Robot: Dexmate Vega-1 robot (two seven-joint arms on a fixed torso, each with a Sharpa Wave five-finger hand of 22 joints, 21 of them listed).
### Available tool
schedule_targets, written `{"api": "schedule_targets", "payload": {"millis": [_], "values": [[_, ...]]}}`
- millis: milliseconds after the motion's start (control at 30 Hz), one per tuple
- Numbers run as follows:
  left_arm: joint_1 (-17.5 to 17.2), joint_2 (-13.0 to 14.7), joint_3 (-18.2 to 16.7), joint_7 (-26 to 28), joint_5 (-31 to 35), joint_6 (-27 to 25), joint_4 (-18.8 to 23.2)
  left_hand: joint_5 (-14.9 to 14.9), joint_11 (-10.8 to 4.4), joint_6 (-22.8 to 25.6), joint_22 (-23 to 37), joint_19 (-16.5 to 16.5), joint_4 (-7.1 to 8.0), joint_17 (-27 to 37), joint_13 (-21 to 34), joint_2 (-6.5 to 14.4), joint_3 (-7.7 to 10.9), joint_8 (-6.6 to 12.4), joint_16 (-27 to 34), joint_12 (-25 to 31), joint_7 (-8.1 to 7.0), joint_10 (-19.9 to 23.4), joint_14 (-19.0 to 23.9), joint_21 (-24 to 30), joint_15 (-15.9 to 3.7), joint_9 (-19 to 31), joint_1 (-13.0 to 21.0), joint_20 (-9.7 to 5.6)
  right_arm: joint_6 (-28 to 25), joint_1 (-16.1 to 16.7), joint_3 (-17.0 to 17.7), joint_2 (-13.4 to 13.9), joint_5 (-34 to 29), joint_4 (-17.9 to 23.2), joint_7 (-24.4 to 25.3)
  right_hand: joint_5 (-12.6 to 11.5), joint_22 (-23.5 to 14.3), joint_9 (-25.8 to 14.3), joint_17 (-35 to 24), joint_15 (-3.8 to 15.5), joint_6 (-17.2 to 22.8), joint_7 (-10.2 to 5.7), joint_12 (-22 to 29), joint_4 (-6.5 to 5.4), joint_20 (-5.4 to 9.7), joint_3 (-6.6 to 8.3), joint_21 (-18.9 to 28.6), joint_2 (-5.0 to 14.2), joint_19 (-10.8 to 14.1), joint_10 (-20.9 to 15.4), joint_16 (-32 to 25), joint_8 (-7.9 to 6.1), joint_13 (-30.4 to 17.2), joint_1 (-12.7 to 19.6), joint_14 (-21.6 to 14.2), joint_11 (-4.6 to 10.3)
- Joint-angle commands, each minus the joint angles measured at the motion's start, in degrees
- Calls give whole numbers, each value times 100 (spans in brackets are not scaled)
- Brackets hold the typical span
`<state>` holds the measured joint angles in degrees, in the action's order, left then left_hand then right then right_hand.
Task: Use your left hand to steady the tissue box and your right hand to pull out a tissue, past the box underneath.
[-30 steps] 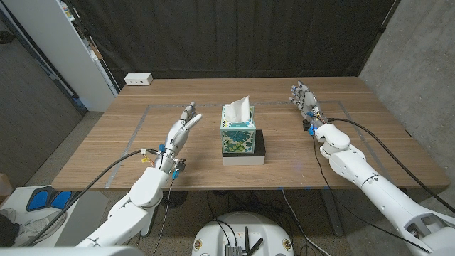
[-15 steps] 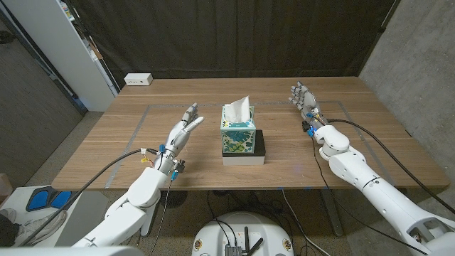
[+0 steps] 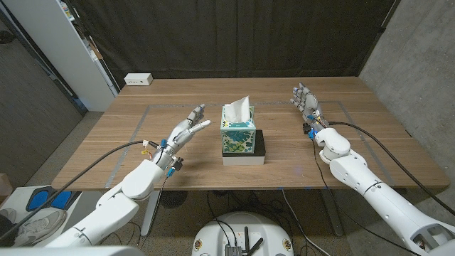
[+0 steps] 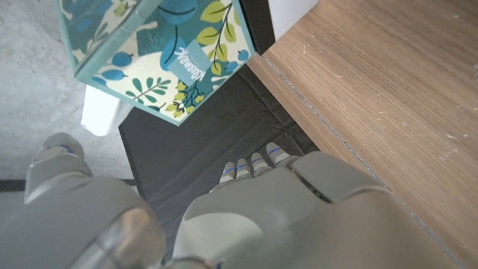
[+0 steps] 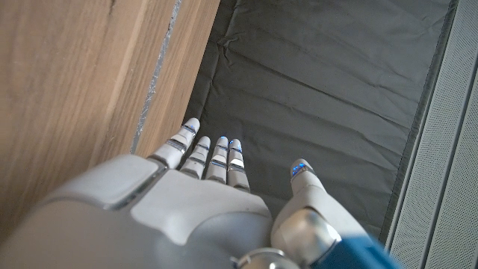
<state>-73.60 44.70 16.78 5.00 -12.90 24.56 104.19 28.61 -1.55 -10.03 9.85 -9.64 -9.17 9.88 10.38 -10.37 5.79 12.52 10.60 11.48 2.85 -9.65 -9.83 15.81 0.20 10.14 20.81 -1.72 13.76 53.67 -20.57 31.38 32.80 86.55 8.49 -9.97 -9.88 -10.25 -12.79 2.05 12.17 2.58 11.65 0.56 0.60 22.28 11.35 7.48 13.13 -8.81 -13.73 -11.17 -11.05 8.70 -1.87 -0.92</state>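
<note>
Now the tissue box (image 3: 238, 129), printed with blue and green leaves, is seen near the middle of the wooden table (image 3: 106, 135), standing on a lower box (image 3: 261, 147) that is black on top and white at its front side. A white tissue (image 3: 240, 108) is standing up out of the opening of the tissue box. The left hand (image 3: 188, 128) is held just beside the tissue box, on its left, with the fingers spread and pointed toward the box; nothing is held in it, and a small gap can be seen between the fingertips and the box, so it is not touched. In the left wrist view the patterned wall of the tissue box (image 4: 153, 52) is seen in front of the palm of the left hand (image 4: 246, 217). The right hand (image 3: 306, 101) is kept well apart from the box, toward the right far part of the table, with the fingers extended and slightly apart, and nothing is gripped. In the right wrist view the fingers of the right hand (image 5: 202, 187) are seen reaching out beside the table edge, against a black curtain (image 5: 321, 82). A white power strip (image 3: 138, 80) is lying at the far left corner of the table.
</note>
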Motion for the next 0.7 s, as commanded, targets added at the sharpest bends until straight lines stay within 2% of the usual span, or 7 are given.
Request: {"api": "schedule_targets", "payload": {"millis": [33, 200, 267, 333, 400, 600, 700], "values": [[263, 739, 1, -439, 381, -732, 527, 72, -48, -1968, 16, 68, -18, 8, 19, -6, -98, 37, 37, 50, -78, -1605, -1452, -18, 93, 20, 148, -86, 35, 166, 51, 25, -44, 158, 130, -14, -14, -21, -5, -44, -14, 20, 0, 20, -30, -24, 6, 15, -7, -30, 12, 17, -34, -42, -23, -21], [394, 932, 48, -588, 527, -896, 670, 164, -52, -1799, 14, 206, -39, 5, 20, 2, -201, 74, 42, 71, -117, -1488, -1341, -32, 185, 24, 296, -21, 42, 212, 74, 16, -48, 202, 191, -14, -14, -21, -7, -38, -10, 20, 0, 19, -32, -27, 6, 20, -4, -31, 12, 16, -34, -52, -24, -18], [461, 1012, 76, -623, 665, -963, 730, 223, -191, -1697, 13, 292, -48, 3, 22, 6, -272, 94, 42, 83, -235, -1407, -1266, -46, 217, 29, 404, 16, 59, 227, 77, 11, -54, 210, 199, -14, -14, -21, -6, -42, -12, 22, 0, 21, -30, -29, 6, 20, -5, -33, 12, 17, -34, -54, -29, -19], [530, 1100, 105, -672, 804, -1071, 819, 315, -415, -1547, 13, 440, -55, 1, 23, 16, -384, 123, 45, 81, -436, -1318, -1135, -66, 240, 37, 587, 46, 80, 245, 78, 10, -71, 223, 210, -15, -14, -21, -6, -38, -10, 26, 1, 22, -33, -29, 6, 20, -3, -36, 11, 16, -34, -55, -33, -19], [617, 1159, 149, -762, 864, -1145, 872, 387, -480, -1301, 13, 615, -55, -1, 25, 23, -486, 193, 65, 118, -484, -1123, -951, -70, 256, 44, 761, 57, 84, 273, 89, 1, -71, 258, 246, -15, -14, -21, -4, -46, -9, 26, 1, 26, -30, -28, 6, 21, -2, -38, 12, 16, -34, -53, -35, -18], [916, 1218, 341, -1029, 978, -1326, 899, 514, -483, -918, 15, 918, -41, -3, 30, 17, -709, 277, 82, 209, -485, -656, -612, -88, 210, 51, 1047, 66, 161, 358, 111, 14, -144, 336, 314, -16, -14, -21, -1, -42, -9, 25, -3, 35, -32, -29, 4, 22, -5, -34, 16, 16, -34, -53, -35, -19], [1046, 1198, 420, -1127, 949, -1393, 864, 570, -279, -727, 18, 998, -28, -3, 37, 23, -826, 321, 77, 250, -348, -429, -472, -122, 196, 61, 1166, 72, 168, 392, 123, 21, -164, 369, 345, -16, -13, -21, 1, -33, -10, 26, -3, 41, -32, -28, 3, 21, -8, -34, 17, 17, -34, -51, -40, -18]]}}
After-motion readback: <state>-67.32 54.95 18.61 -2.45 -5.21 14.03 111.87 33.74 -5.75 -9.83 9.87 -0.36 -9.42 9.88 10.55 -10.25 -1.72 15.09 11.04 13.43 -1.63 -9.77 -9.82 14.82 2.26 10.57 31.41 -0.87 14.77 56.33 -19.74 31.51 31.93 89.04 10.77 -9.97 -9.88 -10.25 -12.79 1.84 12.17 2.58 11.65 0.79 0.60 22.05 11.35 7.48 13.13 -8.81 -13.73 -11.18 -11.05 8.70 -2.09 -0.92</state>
